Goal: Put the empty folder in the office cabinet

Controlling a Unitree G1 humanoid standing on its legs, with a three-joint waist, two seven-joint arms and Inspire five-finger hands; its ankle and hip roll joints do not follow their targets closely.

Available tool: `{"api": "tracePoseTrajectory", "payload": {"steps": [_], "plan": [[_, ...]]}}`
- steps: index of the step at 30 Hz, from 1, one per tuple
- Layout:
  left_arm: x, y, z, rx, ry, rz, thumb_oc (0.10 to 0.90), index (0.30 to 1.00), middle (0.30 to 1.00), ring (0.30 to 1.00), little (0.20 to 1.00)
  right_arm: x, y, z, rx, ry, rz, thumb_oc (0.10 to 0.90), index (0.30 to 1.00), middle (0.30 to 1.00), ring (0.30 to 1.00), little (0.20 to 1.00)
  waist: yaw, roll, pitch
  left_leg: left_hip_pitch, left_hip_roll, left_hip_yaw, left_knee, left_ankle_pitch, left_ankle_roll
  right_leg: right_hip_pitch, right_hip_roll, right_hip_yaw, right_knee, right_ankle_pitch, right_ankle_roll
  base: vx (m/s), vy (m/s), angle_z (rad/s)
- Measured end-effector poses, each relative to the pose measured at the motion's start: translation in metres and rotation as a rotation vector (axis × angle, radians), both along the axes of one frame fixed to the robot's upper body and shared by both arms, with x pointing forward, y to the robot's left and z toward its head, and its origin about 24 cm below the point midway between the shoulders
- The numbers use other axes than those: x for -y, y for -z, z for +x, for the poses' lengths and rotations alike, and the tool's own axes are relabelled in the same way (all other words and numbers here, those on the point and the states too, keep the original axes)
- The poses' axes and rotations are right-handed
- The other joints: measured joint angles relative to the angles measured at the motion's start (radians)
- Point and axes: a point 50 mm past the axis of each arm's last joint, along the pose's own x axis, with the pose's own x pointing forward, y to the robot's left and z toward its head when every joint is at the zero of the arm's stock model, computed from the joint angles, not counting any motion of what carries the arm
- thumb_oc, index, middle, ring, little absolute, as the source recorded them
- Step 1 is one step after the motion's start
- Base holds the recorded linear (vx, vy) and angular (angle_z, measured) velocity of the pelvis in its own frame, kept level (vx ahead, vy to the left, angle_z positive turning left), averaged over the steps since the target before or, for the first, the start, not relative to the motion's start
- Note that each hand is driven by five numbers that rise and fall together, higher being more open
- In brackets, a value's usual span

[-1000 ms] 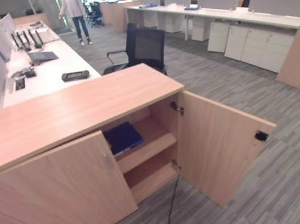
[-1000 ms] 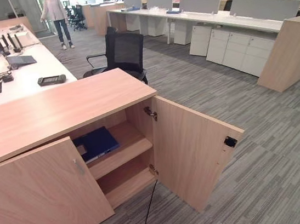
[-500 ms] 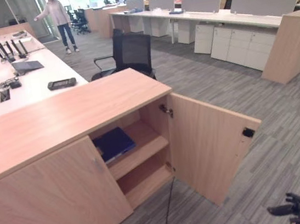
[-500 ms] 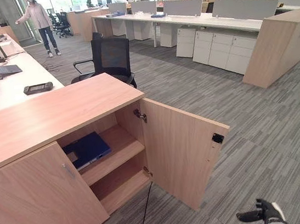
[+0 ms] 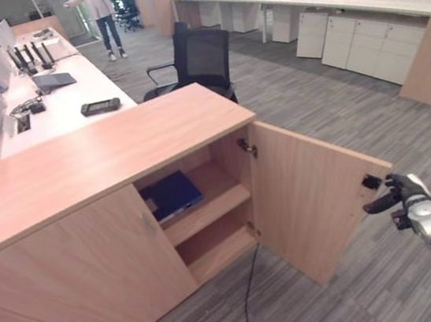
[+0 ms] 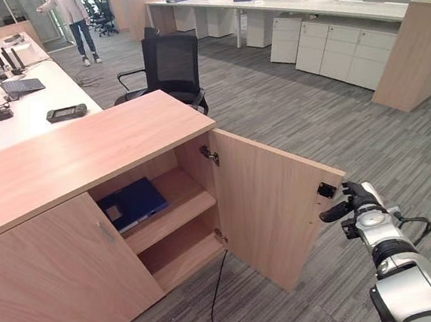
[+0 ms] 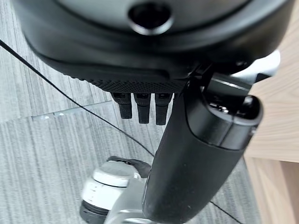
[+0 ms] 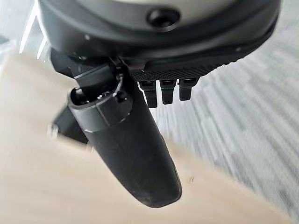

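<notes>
A dark blue folder lies flat on the upper shelf of the light wooden office cabinet. The cabinet's right door stands wide open and its left door is closed. My right hand hovers at the open door's outer edge, beside the small black latch, with its thumb pointing toward the door and its fingers relaxed, holding nothing. In the right wrist view the thumb shows close over the door's wooden face. My left hand hangs over the carpet beside the cabinet, holding nothing.
A black office chair stands behind the cabinet. A long white desk with grey divider panels, a laptop and a handheld device runs off to the back left. A person stands far back. White drawer units line the right.
The camera has shifted. My right hand has risen from the lower edge of the view up to the open door's outer edge. The folder has not moved.
</notes>
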Motion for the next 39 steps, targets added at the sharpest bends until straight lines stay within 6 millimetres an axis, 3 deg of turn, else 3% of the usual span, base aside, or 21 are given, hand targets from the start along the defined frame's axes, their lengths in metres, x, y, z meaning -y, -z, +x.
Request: {"api": "tracePoseTrajectory", "payload": {"steps": [8,10,15,19,23,24,26,27,29,30,33,35,38,39], "plan": [[0.001,0.000,-0.002,0.004,-0.036,-0.004,0.800,0.900,0.900,0.900,0.900,-0.013,0.005,0.003,0.038,0.003,0.124,0.800,0.900,0.900,0.900,0.900,-0.011,0.004,-0.001,0.001,0.001,0.002,0.000,0.002,-0.001,-0.001,0.002,-0.004,0.000,0.003,-0.004,0.00,-0.001,0.00],[0.001,0.000,-0.003,0.001,-0.040,-0.005,0.800,0.900,0.900,0.900,0.900,-0.027,0.009,0.004,0.059,-0.027,0.193,0.800,0.900,0.900,0.900,0.900,-0.024,0.003,-0.001,0.001,0.002,0.002,-0.001,0.003,-0.001,-0.001,0.003,-0.004,0.000,0.004,-0.006,0.00,0.000,0.00],[0.010,0.002,-0.008,-0.001,-0.086,-0.024,0.800,0.900,0.900,0.900,0.900,-0.062,0.017,-0.016,0.132,-0.155,0.445,0.800,0.900,0.900,0.900,0.900,-0.064,0.003,0.000,0.003,0.010,0.007,-0.006,0.004,-0.002,-0.002,0.006,-0.001,0.000,0.001,-0.018,0.00,0.001,-0.03],[0.010,0.002,-0.006,0.010,-0.095,-0.019,0.800,0.900,0.900,0.900,0.900,-0.113,0.026,-0.046,0.185,-0.258,0.708,0.800,0.900,0.900,0.900,0.900,-0.069,0.003,0.000,0.004,0.024,0.011,-0.007,0.000,-0.001,-0.005,0.021,-0.001,0.000,0.000,-0.028,0.00,0.002,-0.06],[0.009,0.002,-0.003,0.012,-0.054,-0.003,0.800,0.900,0.900,0.900,0.900,-0.179,0.028,-0.068,0.162,-0.407,0.982,0.800,0.900,0.900,0.900,0.900,-0.061,0.003,0.000,0.002,0.036,0.008,-0.007,0.000,-0.021,-0.008,0.033,-0.004,0.000,-0.001,-0.030,0.00,0.000,0.00],[0.009,0.002,-0.001,0.012,-0.029,0.001,0.800,0.900,0.900,0.900,0.900,-0.209,0.031,-0.076,0.131,-0.452,1.120,0.800,0.900,0.900,0.900,0.900,-0.056,0.002,-0.002,0.001,0.039,0.005,-0.007,0.002,-0.026,-0.009,0.036,-0.006,0.000,0.000,-0.031,-0.03,0.023,0.03],[0.010,0.002,0.002,0.018,-0.019,0.003,0.800,0.900,0.900,0.900,0.900,-0.251,0.033,-0.087,0.101,-0.501,1.311,0.800,0.900,0.900,0.900,0.900,-0.041,0.002,-0.004,0.001,0.039,0.006,-0.006,0.004,-0.032,-0.011,0.037,-0.006,0.000,0.003,-0.040,0.00,0.000,0.00],[0.010,0.002,0.003,0.021,-0.017,0.003,0.800,0.900,0.900,0.900,0.900,-0.258,0.033,-0.091,0.084,-0.523,1.349,0.800,0.900,0.900,0.900,0.900,-0.033,0.002,-0.005,0.000,0.038,0.006,-0.006,0.004,-0.032,-0.012,0.037,-0.006,0.000,0.004,-0.040,-0.01,0.008,0.03],[0.011,0.002,0.011,0.041,0.009,0.011,0.800,0.900,0.900,0.900,0.900,-0.315,0.030,-0.117,-0.046,-0.678,1.543,0.800,0.900,0.900,0.900,0.900,0.008,-0.005,-0.018,-0.001,0.031,0.001,-0.002,0.015,-0.037,-0.018,0.027,-0.013,0.000,0.005,-0.044,-0.02,0.017,0.10],[0.011,0.002,0.013,0.045,0.015,0.013,0.800,0.900,0.900,0.900,0.900,-0.330,0.026,-0.124,-0.077,-0.723,1.590,0.800,0.900,0.900,0.900,0.900,0.021,-0.015,-0.024,-0.004,0.027,0.000,-0.002,0.017,-0.033,-0.020,0.021,-0.019,0.000,0.005,-0.044,-0.02,0.024,0.12],[0.008,0.001,0.007,0.028,0.029,0.021,0.800,0.900,0.900,0.900,0.900,-0.341,0.030,-0.139,-0.167,-0.781,1.613,0.800,0.900,0.900,0.900,0.900,0.021,-0.034,-0.036,-0.014,0.012,0.000,-0.002,0.023,-0.025,-0.021,0.004,-0.022,0.000,0.004,-0.040,-0.01,0.012,0.05],[0.007,0.001,0.008,0.028,0.033,0.024,0.800,0.900,0.900,0.900,0.900,-0.334,0.037,-0.139,-0.197,-0.763,1.591,0.800,0.900,0.900,0.900,0.900,0.020,-0.044,-0.041,-0.015,0.004,0.002,-0.003,0.020,-0.018,-0.023,-0.006,-0.021,0.000,0.004,-0.035,-0.01,0.005,-0.04],[0.007,0.001,0.008,0.028,0.043,0.020,0.800,0.900,0.900,0.900,0.900,-0.311,0.059,-0.138,-0.219,-0.655,1.535,0.800,0.900,0.900,0.900,0.900,0.018,-0.045,-0.041,-0.015,-0.001,0.005,-0.006,0.015,-0.018,-0.023,-0.011,-0.021,0.000,0.005,-0.032,-0.01,0.003,-0.05],[0.007,0.001,0.007,0.025,0.043,0.019,0.800,0.900,0.900,0.900,0.900,-0.292,0.067,-0.136,-0.206,-0.598,1.494,0.800,0.900,0.900,0.900,0.900,0.017,-0.044,-0.040,-0.015,0.000,0.004,-0.006,0.015,-0.017,-0.025,-0.009,-0.022,0.000,0.006,-0.031,0.00,0.000,0.00]]}}
